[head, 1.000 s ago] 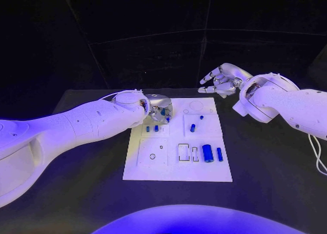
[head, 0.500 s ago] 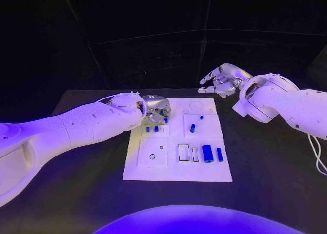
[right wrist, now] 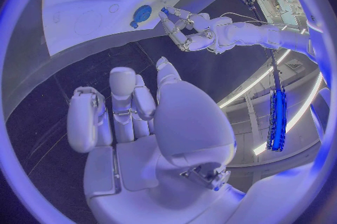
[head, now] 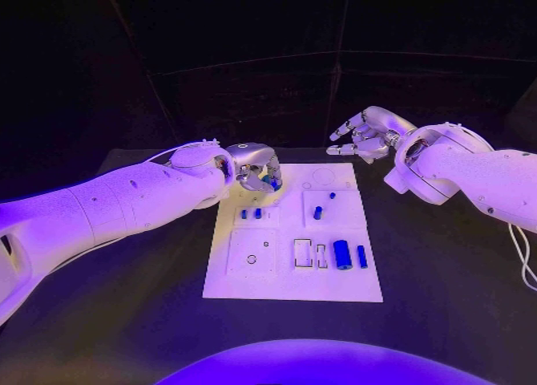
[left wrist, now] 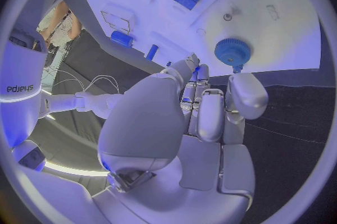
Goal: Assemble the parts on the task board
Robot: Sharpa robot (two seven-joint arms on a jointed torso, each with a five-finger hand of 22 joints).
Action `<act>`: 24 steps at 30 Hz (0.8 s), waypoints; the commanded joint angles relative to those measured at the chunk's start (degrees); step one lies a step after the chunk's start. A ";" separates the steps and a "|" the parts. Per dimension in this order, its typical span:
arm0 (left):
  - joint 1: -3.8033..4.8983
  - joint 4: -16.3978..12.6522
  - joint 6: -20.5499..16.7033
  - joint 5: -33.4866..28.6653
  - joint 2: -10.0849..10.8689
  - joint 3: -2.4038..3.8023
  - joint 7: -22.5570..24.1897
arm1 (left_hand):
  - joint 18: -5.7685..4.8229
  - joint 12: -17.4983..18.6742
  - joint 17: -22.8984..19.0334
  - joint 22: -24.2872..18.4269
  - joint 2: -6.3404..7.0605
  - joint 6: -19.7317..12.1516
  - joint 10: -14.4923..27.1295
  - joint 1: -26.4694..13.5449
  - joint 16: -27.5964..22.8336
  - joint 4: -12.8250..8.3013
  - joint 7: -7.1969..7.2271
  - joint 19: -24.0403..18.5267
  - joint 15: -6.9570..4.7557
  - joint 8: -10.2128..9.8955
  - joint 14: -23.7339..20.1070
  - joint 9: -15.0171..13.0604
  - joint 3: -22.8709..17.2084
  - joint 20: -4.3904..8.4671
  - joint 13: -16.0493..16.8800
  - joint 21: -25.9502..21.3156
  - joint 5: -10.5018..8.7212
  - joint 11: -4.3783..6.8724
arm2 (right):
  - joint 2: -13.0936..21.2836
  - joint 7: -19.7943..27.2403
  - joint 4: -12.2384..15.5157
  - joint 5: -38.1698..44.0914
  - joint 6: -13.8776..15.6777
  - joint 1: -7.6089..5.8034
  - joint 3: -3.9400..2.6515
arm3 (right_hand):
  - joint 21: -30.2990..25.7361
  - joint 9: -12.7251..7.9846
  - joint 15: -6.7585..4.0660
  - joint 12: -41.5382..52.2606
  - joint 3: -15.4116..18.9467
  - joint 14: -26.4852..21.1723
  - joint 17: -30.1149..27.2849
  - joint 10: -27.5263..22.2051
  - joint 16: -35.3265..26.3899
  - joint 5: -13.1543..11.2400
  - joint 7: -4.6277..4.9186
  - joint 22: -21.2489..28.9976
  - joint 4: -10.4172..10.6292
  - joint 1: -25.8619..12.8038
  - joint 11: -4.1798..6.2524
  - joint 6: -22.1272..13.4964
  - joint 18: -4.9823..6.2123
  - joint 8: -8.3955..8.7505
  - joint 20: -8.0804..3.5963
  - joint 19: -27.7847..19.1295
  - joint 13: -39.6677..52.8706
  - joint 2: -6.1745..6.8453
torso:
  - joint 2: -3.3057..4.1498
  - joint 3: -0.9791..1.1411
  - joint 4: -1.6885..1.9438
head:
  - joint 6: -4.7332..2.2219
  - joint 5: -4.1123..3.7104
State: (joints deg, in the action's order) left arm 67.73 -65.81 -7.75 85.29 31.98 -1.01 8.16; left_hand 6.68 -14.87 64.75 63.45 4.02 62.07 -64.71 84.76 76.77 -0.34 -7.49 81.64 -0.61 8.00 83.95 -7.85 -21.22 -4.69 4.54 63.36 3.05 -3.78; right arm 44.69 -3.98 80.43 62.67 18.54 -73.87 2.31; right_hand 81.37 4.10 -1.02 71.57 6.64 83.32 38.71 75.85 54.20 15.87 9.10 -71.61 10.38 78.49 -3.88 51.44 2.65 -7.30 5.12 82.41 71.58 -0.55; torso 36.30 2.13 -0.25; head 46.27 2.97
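The worktop (head: 454, 273) and the task board (head: 292, 281) lying on it have not moved. What we see changing is the left arm: it has drawn back, so the left hand (head: 255, 164) now sits higher and farther out over the board's far left corner than it did a second ago.

From the left wrist, its fingers (left wrist: 210, 117) are curled close together, just short of a blue gear (left wrist: 232, 51) that lies flat on the board near that far edge. The fingers do not touch it. A blue glint shows between them, and we cannot tell whether they pinch a small piece or are simply clenched.

The right hand (head: 363, 135) has stayed beyond the board's far right corner, fingers loosely curled and holding nothing.

The other parts have not shifted. The thick cylinder (head: 341, 254) and the slim pin (head: 361, 256) lie at the board's near right, and the short pair (head: 250, 213) sits left of its middle.

We judge the gear to be placed and the left hand to be pulling clear, with most of the assembly still ahead.
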 commanded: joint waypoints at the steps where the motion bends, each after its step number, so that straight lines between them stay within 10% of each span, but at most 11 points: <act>1: 0.10 -0.48 3.33 -1.47 1.07 0.22 -2.14 | -0.62 0.32 -0.05 0.06 -0.10 0.47 -0.38 -0.48 0.16 0.04 -0.12 0.39 -0.46 -0.33 1.16 0.08 -0.33 0.06 -0.07 0.28 0.13 -0.01 | 0.10 0.28 0.12 0.16 0.23 -0.10 -0.04 | -0.25 0.01 0.00 0.06 0.30 -0.08 -0.07 -0.15 -0.11 0.31 -0.11 -0.05 0.18 0.34 0.06 -0.34 1.05 -0.38 0.01 -0.35 0.05 -0.08 | 0.05 0.01 -0.07 | 0.04 0.06; 24: -0.55 2.70 8.11 -1.64 2.14 0.35 -3.82 | -0.68 0.73 -0.48 0.36 0.21 0.65 -0.66 -1.02 -0.01 -0.03 -0.11 0.43 -0.44 -0.52 1.08 0.17 -0.62 0.05 -0.08 0.54 0.11 -0.03 | 0.26 0.24 0.19 0.16 0.17 -0.10 -0.04 | -0.25 0.01 0.00 0.06 0.30 -0.08 -0.07 -0.15 -0.11 0.31 -0.11 -0.05 0.18 0.34 0.06 -0.34 1.05 -0.38 0.01 -0.35 0.05 -0.08 | 0.09 0.02 -0.19 | 0.19 0.40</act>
State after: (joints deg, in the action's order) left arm 67.14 -63.27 -1.24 84.05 34.26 -0.71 4.97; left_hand 6.68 -14.37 64.31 63.76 4.14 62.26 -65.12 84.31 76.77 -0.39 -7.68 81.64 -0.60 7.77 83.95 -7.72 -21.59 -4.69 4.54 63.70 3.05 -3.78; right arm 44.94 -3.99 80.48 62.67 18.53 -73.87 2.31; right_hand 81.37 4.10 -1.01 71.57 6.64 83.32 38.71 75.85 54.20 15.86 9.10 -71.61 10.39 78.49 -3.88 51.44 2.65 -7.30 5.12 82.41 71.57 -0.55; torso 36.40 2.12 -0.43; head 46.46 3.32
